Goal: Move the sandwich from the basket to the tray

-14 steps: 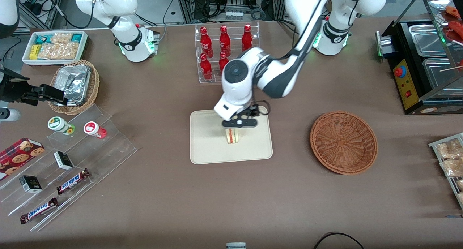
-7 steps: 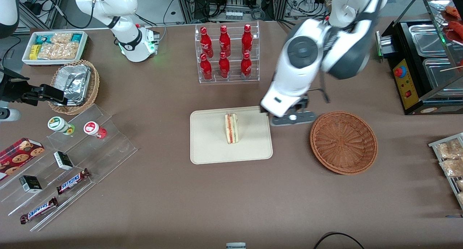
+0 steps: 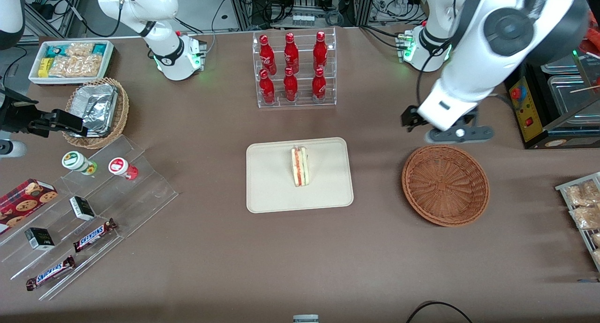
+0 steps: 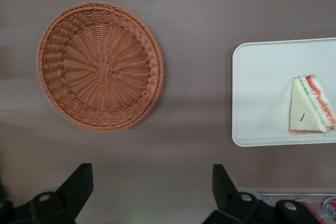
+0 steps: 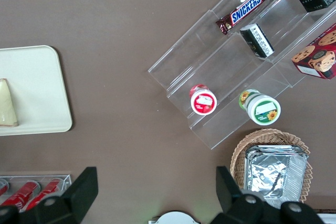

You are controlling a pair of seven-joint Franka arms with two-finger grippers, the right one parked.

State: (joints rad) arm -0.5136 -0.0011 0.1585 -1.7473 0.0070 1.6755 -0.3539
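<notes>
**Cream tray holds the sandwich, wicker basket sits bare**

Cream-beige and flat, the tray [image 3: 272,191] lies near the middle of the brown table [image 3: 300,257]. On it stands the sandwich [image 3: 300,166], a pale bread wedge resting on one edge, its red and green filling stripes facing up toward the front camera. It sits in the tray's half farther from that camera, touching nothing but the tray.

Toward the working arm's end of the table, well apart from the tray, rests the round reddish-brown basket [image 3: 445,184] with nothing inside it. The wrist camera looks straight down on both the basket [image 4: 100,66] and the tray [image 4: 262,93], with the sandwich [image 4: 311,106] showing its white face.

The gripper [image 3: 457,134] hangs above the table just beside the basket's rim, on the side farther from the front camera. Its fingers [image 4: 76,184] are spread wide apart and released, holding nothing.

A clear rack of red bottles [image 3: 293,70] stands farther from the front camera than the tray.
</notes>
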